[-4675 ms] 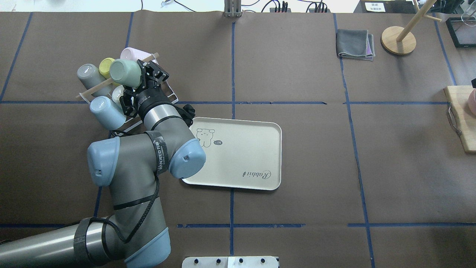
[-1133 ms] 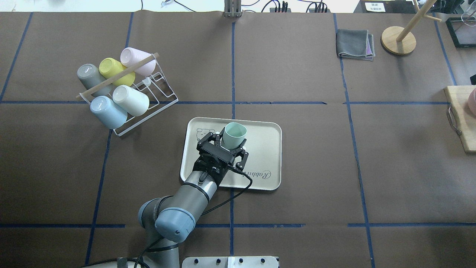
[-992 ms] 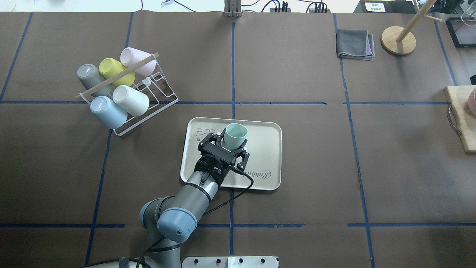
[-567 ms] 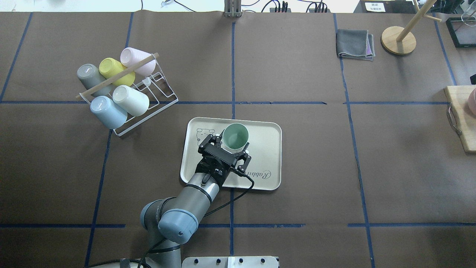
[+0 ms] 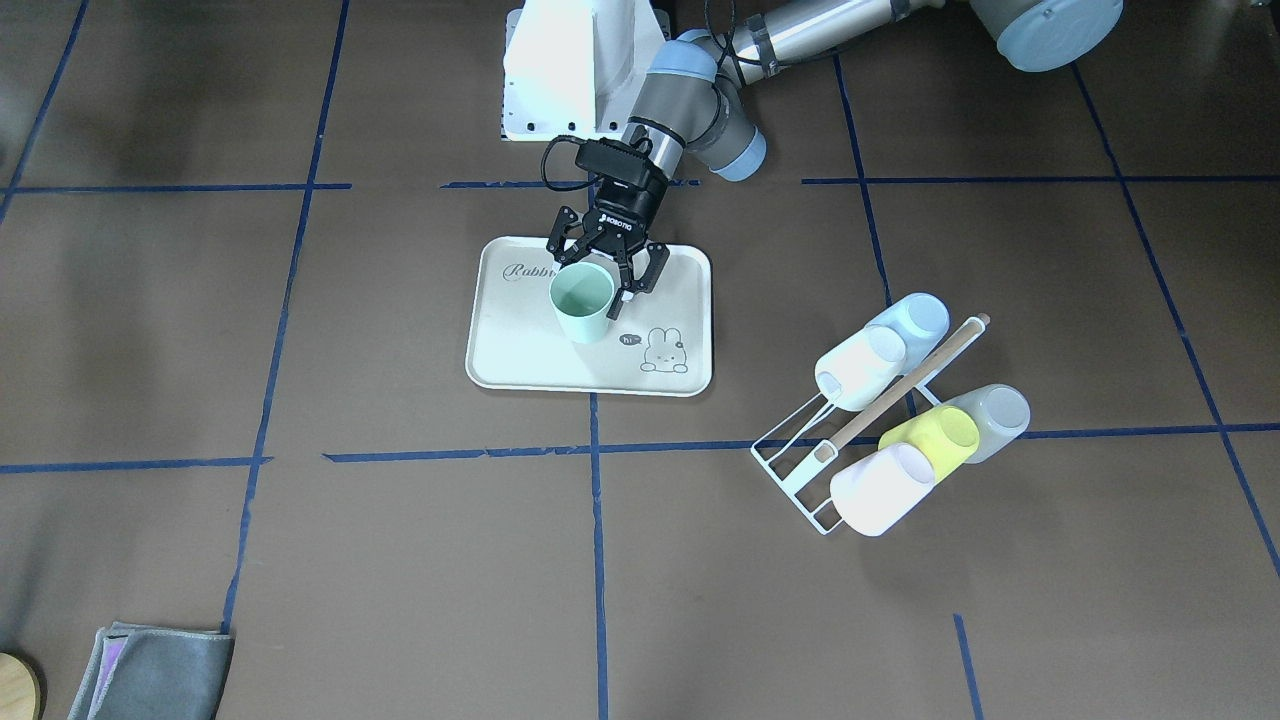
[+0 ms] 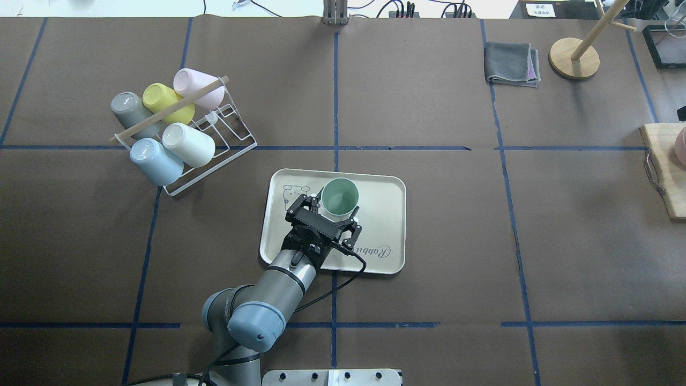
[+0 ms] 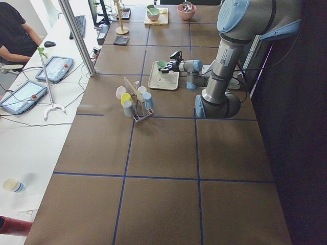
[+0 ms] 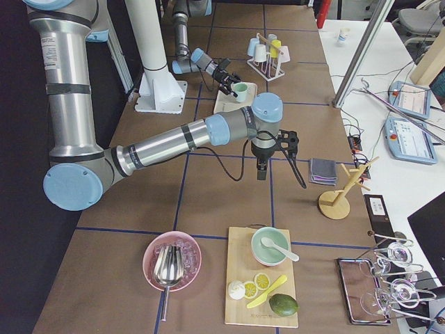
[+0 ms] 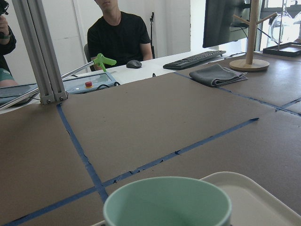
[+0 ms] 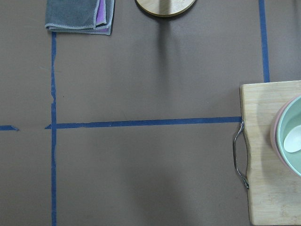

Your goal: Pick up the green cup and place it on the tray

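Nearest the robot, the left claw (image 6: 328,210) is spread open, its jaws wide apart on either side of the green cup (image 6: 340,194); whether they touch it I cannot tell. The cup stands upright, mouth up, on the tray (image 6: 383,230), in its far half just right of the rabbit drawing (image 5: 662,350). The placing looks done. What seems left is drawing the claw clear without nudging the cup. Farther off to the left, a wire rack (image 6: 230,126) holds other cups. The right claw (image 8: 261,170) hangs over the desk (image 6: 455,241) well to the right; open or closed, I cannot tell.
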Available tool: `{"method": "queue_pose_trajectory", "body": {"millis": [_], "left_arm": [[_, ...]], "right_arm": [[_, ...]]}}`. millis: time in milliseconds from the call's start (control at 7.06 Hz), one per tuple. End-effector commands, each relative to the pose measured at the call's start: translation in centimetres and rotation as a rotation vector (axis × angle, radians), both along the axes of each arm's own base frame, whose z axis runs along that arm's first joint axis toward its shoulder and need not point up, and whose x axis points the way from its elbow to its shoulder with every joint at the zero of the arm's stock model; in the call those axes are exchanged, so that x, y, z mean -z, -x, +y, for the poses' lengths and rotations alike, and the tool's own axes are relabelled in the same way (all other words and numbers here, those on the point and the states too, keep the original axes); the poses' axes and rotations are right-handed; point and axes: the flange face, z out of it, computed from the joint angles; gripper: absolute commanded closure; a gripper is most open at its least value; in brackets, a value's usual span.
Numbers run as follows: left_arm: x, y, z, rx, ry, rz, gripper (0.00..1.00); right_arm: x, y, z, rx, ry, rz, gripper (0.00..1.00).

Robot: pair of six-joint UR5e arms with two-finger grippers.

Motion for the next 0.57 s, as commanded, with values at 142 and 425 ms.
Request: {"method": "queue_pose_trajectory", "body": {"millis": [142, 425], "left_arm": [[-0.23, -0.22, 0.46, -0.007, 0.001, -0.004, 0.19], [-0.47, -0.38, 0.65, -0.01, 0.001, -0.008, 0.19]], "right_arm": [[0.01, 0.0, -0.01, 0.0, 0.001, 0.0, 0.0], [0.08, 0.0, 0.01, 0.0, 0.0, 0.0, 0.0]]}}
